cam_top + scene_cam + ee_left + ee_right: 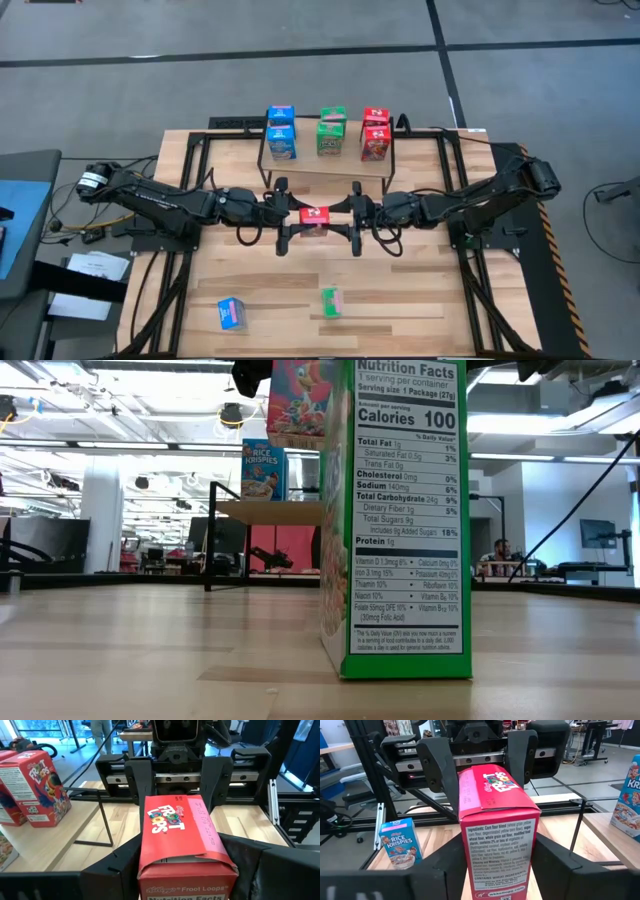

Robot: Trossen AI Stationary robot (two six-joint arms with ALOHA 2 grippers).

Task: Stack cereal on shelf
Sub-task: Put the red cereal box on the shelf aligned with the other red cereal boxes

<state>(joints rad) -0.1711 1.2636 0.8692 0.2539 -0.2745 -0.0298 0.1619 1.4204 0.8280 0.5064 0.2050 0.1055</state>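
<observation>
A red cereal box (314,217) hangs upright above the table's middle, between my two grippers. My left gripper (298,217) comes from the left and is shut on one end. My right gripper (335,217) comes from the right, and its fingers lie against the other end. The shelf (325,168) stands behind them at the far side. It bears stacked blue boxes (281,133), green boxes (332,133) and red boxes (375,134). A blue box (232,314) and a green box (332,301) stand on the table near the front edge. My left gripper pinches the red box's broad front and back faces between its fingers, at the box's left end. The fingers come level from the table's left and lie along the box. The box is lifted clear, upright, printed front towards the table's near edge. My right gripper has its two fingers against the same broad faces (465,805) at the box's right end, one finger on each side. It comes level from the table's right, fingers along the box. The box stays clear of the table.
In the low view the green box (395,520) fills the foreground and hides much of the shelf (270,510). The near blue box (400,842) shows in the right wrist view. Black frame rails (455,200) run along the table's sides. Bare wood lies between the front boxes and the arms.
</observation>
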